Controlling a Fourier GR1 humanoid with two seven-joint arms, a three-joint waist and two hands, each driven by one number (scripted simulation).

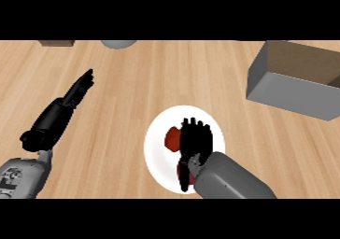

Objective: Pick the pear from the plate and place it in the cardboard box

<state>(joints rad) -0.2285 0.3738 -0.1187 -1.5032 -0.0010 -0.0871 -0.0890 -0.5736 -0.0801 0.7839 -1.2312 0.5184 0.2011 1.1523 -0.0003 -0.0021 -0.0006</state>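
The right hand's fingers (194, 130) reach down over the plate (158, 140), draped across a reddish pear (173, 138) that peeks out at their left; whether they have closed round it I cannot tell. The pear sits on the plate, mostly hidden under the right hand (197, 144). To do this well, the fingers should likely wrap the fruit's rounded body before lifting, then carry it up and right to the box (297, 79). The plate is smooth, white, round. The box is open-topped, with flat grey outer walls and a brown inside. The counter (131, 84) is pale wood grain. The left hand (80, 88) rests at the left, fingers straight.
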